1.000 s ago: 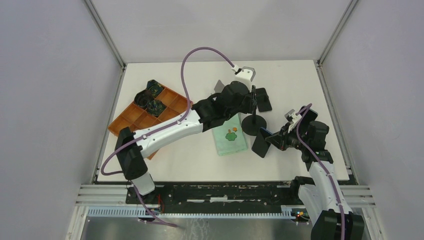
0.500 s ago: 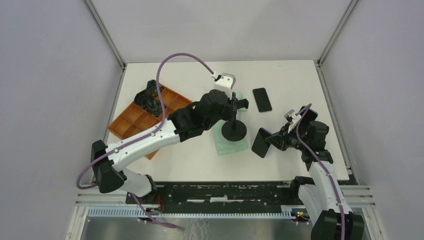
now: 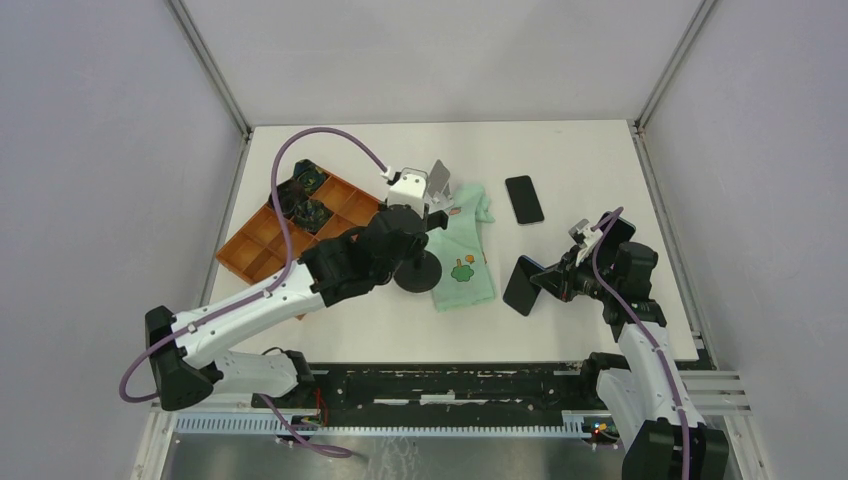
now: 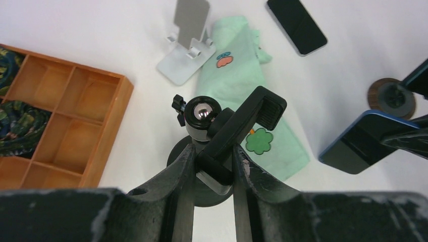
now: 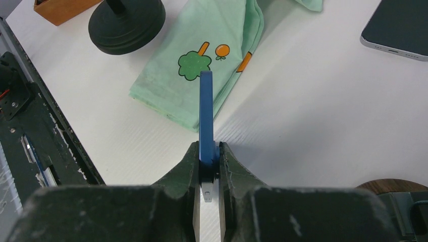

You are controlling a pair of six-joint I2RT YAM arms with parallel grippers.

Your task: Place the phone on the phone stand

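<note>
Care starts nearest the arms: the blue phone [image 5: 205, 113] is held edge-on above the counter [image 5: 313, 111], its near end pinched tight between the fingers of the right hand [image 5: 207, 164]. Such a short bite at one end will likely let the slab pivot, so it should be turned slowly and brought flat to the cradle rather than swung.

Further in, the left hand [image 4: 213, 154] is closed on the clamp head of the black stand [image 4: 202, 115]. The stand's round base [image 3: 420, 272] is held up off the counter just beside the green cloth [image 3: 465, 268]. That grip steadies the head well, but the fingers cover the lower part of the clamp. The phone is therefore best slid in from the free upper end, with the base pressed down so the stand does not tip.

Beyond lie an orange tray [image 3: 290, 225], a silver stand [image 4: 189, 35] just beside the cloth's far end and, well apart, a black phone [image 4: 297, 25] lying flat.

No brand, label or lettering can be read anywhere; the cloth carries only a tree and small orange fruit pictures
</note>
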